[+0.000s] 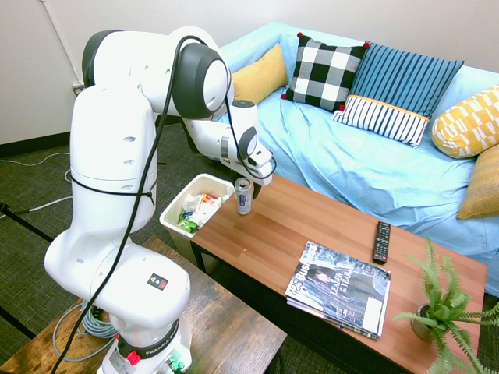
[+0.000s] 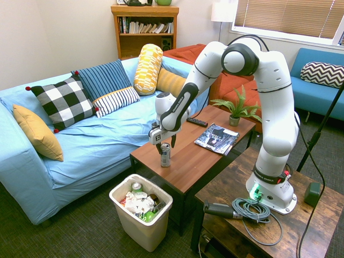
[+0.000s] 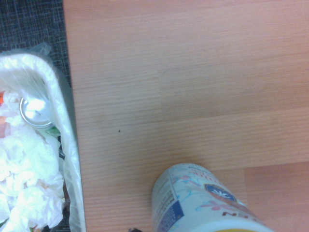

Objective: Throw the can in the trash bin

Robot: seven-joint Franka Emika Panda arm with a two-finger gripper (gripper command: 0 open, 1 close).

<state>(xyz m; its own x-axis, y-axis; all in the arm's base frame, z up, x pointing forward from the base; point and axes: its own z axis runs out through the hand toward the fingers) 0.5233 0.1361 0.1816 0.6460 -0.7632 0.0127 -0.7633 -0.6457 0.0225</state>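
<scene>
From the first outside camera, the hand points straight down with its fingers low beside the can, which stands upright on the near corner of the desk; the can's long axis runs vertically, in line with the hand, so the coming move looks like a plain close on it. Here the fingers are mostly hidden behind the wrist, and the hand has hold of nothing. The trash bin sits on the floor just beyond the desk edge, down and to the side of the hand, already part full of paper. From the second outside camera, the hand is spread to its widest, its fingers reaching down beside the can but not gripping it; the can lies directly below the hand, near the desk edge, and the trash bin stands lower, past that edge. In the wrist camera, the can shows close up with its printed label, standing on the wood, and the trash bin lies off to the side with crumpled tissue inside.
</scene>
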